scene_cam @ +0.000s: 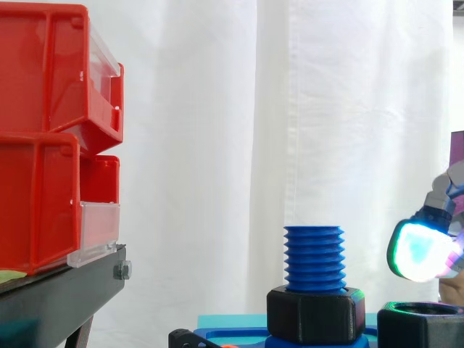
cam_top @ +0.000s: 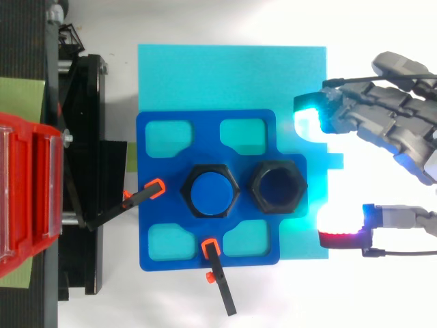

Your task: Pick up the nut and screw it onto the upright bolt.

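**Side view:** A white curtain (scene_cam: 326, 109) hangs behind the bolt (scene_cam: 313, 257). Well left of the bolt are glossy red bins (scene_cam: 51, 138) with clear fronts, stacked on a black stand (scene_cam: 65, 290). The bolt is blue plastic with a coarse thread, standing upright, with a black hex collar (scene_cam: 315, 315) round its base. The nut (scene_cam: 420, 326), black and hex, sits just right of the bolt at collar level. The hand (scene_cam: 424, 250) is right of the bolt and above the nut, one pad glowing white-cyan, clear of the nut.

**Top view:** A flat cyan board (cam_top: 232, 68) lies under a blue fixture plate (cam_top: 205, 130) with rounded cut-outs. The bolt stands mid-plate. The hollow nut is just beside it on the right. Orange-tipped black clamps (cam_top: 147, 193) grip the plate left of and below the bolt. The hand (cam_top: 382, 113) is right of the bolt, past the nut. Its fingers and thumb are spread apart, released and holding nothing.
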### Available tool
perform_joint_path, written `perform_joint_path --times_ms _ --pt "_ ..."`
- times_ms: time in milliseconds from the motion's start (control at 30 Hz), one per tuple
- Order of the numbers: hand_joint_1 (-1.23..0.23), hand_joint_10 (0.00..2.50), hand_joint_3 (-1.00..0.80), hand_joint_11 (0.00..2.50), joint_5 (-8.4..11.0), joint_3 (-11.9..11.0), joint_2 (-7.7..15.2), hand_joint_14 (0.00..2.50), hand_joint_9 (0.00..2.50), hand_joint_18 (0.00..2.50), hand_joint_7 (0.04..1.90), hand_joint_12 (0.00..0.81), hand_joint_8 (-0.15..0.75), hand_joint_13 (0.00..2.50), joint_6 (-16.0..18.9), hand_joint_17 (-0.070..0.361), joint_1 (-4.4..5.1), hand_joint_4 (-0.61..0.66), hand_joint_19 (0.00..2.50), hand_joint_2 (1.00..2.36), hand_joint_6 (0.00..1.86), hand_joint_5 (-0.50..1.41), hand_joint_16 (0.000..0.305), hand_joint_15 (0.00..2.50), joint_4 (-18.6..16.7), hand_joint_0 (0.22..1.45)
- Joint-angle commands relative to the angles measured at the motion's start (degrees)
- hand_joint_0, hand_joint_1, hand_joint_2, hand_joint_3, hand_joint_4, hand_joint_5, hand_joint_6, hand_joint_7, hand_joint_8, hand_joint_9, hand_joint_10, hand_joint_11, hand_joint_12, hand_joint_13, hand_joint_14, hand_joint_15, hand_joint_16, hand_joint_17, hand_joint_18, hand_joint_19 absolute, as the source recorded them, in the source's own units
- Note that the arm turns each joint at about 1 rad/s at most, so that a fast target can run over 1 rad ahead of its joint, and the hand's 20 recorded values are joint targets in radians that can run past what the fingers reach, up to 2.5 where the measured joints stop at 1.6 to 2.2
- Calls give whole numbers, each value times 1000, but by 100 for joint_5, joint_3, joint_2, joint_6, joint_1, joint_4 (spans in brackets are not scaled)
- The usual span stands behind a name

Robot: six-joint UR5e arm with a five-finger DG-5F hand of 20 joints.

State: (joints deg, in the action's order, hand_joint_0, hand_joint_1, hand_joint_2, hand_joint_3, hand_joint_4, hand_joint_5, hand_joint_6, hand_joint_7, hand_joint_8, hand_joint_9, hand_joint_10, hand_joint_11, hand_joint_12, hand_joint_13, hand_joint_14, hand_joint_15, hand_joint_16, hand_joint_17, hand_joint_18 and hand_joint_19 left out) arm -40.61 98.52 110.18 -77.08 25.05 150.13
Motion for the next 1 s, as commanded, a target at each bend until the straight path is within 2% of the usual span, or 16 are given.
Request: perform_joint_path --times_ms 0,333,467,667,767,967 --pt "-542 0 -500 41 9 45 3 0 741 357 808 249 250 688 -8 49 0 207 0 1000 502 -183 22 0 -142 440" --pt "-604 0 -500 0 0 45 3 0 414 143 790 347 249 411 -17 92 -44 179 0 1000 502 -257 41 0 -168 377" --pt "-604 0 -500 0 -8 45 3 0 371 123 783 352 247 389 -88 96 -53 171 0 1000 502 -263 43 0 -239 377" --pt "-589 0 -500 0 -17 45 197 0 365 121 782 352 246 383 -131 96 -53 179 0 1000 502 -260 43 0 -494 381" --pt "-584 0 -500 0 -17 45 188 0 370 126 784 352 248 390 -131 97 -53 184 0 1000 502 -257 43 0 -617 381" --pt "-582 0 -500 0 0 45 205 0 379 134 784 350 251 402 -246 97 -53 188 0 1000 502 -254 43 0 -643 382"
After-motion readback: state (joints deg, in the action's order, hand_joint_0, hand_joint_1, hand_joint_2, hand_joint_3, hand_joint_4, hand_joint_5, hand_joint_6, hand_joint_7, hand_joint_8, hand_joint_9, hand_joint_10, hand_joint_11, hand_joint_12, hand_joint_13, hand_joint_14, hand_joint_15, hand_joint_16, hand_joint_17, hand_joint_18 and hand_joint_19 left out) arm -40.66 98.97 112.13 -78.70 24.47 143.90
